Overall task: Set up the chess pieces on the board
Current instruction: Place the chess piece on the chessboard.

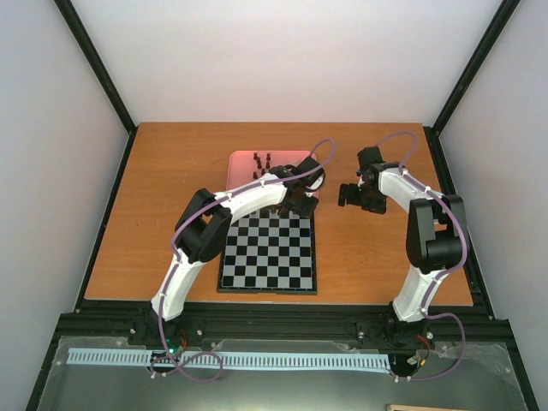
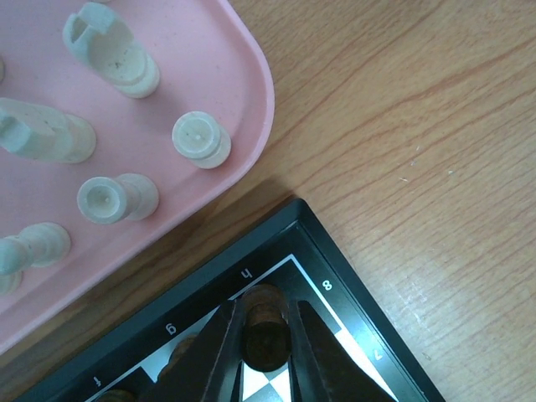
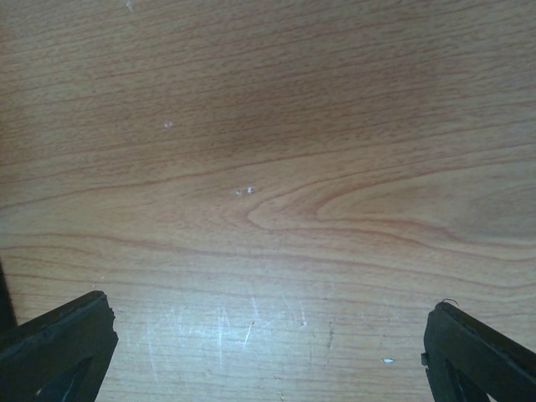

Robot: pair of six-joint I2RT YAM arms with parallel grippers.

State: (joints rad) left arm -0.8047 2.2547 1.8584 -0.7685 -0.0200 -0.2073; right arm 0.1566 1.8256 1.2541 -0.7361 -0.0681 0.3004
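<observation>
Nearest the left wrist camera, the left end effector (image 2: 268,311) is closed to a narrow gap around one dark piece (image 2: 266,342), a finger pressed to each side of it. That piece stands upright, its long axis slanted to the lens, so its side shows as well as its round top. It sits over the far right corner square of the board (image 2: 356,289), where the border letters and numbers meet. I cannot tell whether its base rests on the square or hangs just above it. The target lies straight below the fingers, so I judge the coming move to be a short lowering and a release, with no sideways travel.

The left arm is on the job. The right end effector (image 3: 268,311) hangs well to the right over bare worktop (image 2: 419,126), its jaws spread wide with nothing between them.

One board lies in the middle of the worktop, and one pink tray (image 2: 247,79) lies just beyond its far edge. Five cream pieces (image 2: 201,138) show on the tray in the left wrist view, all of them standing upright. From above, at least three dark pieces on the tray (image 1: 262,163) stand upright, too small to count surely. Two dark shapes (image 2: 186,350) left of the held piece on the far row may be pieces already placed, but the finger hides much of them.
</observation>
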